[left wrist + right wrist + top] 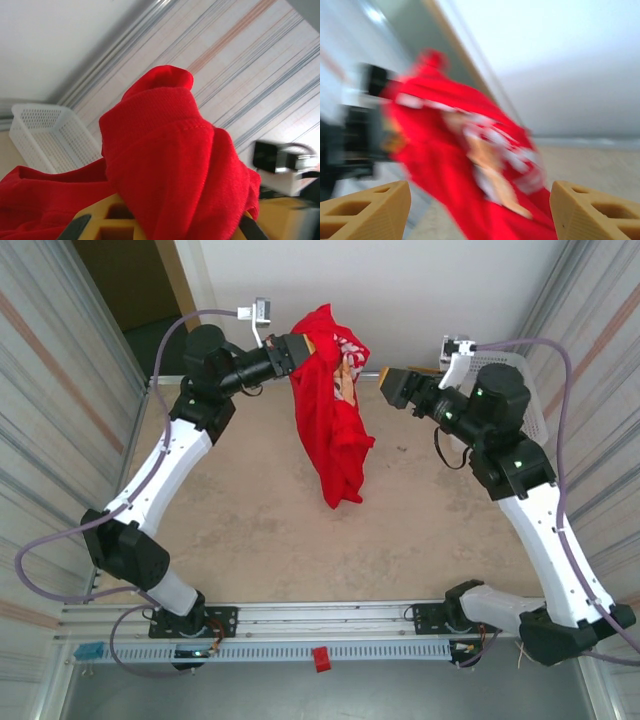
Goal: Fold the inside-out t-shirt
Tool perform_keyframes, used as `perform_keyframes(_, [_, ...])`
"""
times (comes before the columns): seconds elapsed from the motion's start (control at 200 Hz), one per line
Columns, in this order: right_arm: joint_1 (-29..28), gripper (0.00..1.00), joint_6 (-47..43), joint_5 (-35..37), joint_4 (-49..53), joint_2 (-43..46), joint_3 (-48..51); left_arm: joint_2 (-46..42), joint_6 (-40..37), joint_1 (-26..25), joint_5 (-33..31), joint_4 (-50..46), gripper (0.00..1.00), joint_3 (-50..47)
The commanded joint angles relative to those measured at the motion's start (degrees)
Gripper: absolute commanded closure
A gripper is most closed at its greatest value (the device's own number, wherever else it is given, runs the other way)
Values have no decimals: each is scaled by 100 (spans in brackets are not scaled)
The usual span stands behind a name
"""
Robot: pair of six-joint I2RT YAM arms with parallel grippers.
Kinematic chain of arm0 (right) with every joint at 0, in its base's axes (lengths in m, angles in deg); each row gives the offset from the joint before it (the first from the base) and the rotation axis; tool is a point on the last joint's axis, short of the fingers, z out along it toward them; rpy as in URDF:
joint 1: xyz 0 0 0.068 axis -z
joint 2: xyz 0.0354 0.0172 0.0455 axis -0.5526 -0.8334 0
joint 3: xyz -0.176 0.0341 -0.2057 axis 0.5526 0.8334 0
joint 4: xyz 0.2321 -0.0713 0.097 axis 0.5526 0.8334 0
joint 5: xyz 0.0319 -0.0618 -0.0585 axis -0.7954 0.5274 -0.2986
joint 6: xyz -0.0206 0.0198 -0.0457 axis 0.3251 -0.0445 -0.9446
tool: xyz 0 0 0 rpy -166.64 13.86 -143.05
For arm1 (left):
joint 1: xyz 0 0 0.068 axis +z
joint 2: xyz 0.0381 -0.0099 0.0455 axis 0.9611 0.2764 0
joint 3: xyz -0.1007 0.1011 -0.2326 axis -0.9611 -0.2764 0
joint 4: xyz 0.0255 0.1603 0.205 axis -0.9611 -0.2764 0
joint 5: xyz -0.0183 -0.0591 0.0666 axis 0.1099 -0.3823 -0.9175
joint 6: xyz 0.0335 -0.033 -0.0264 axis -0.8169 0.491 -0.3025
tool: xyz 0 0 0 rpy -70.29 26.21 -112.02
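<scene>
The inside-out t-shirt [330, 410] is bright red and hangs in the air over the far middle of the table, its lower end near the tabletop. My left gripper [297, 353] is shut on its upper part, and red cloth [170, 150] drapes over the yellow fingers [102, 220]. A white and tan print shows on the side of the shirt [465, 160] that faces my right gripper [480, 195]. That right gripper [386, 384] stands open a short way to the right of the shirt, with nothing between its fingers [367, 210].
A white lattice basket [530, 400] stands at the back right behind the right arm, and it is seen again [45, 132] past the cloth. Striped panels wall in both sides. The beige tabletop [260, 530] lies bare in front of the shirt.
</scene>
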Motion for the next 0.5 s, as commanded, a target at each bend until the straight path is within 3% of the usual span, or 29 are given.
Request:
perform_keyframes(0.0, [-237, 27, -580, -554, -81, -432, -76, -52, 25, -37, 558, 167, 99, -87])
perform_keyframes(0.17, [-156, 26, -709, -448, -244, -875, -210, -95, -31, -145, 794, 209, 100, -92])
perform_keyframes(0.381, [127, 28, -639, -1166, -595, -1666, -482, 5, 42, -218, 1276, 282, 100, 45])
perform_keyframes(0.416, [195, 40, -561, -1399, -701, -1767, -531, -8, 22, -209, 1276, 270, 100, 19])
perform_keyframes(0.496, [333, 95, -524, -1823, -702, -1877, -747, -40, -69, -143, 1215, 128, 100, -13])
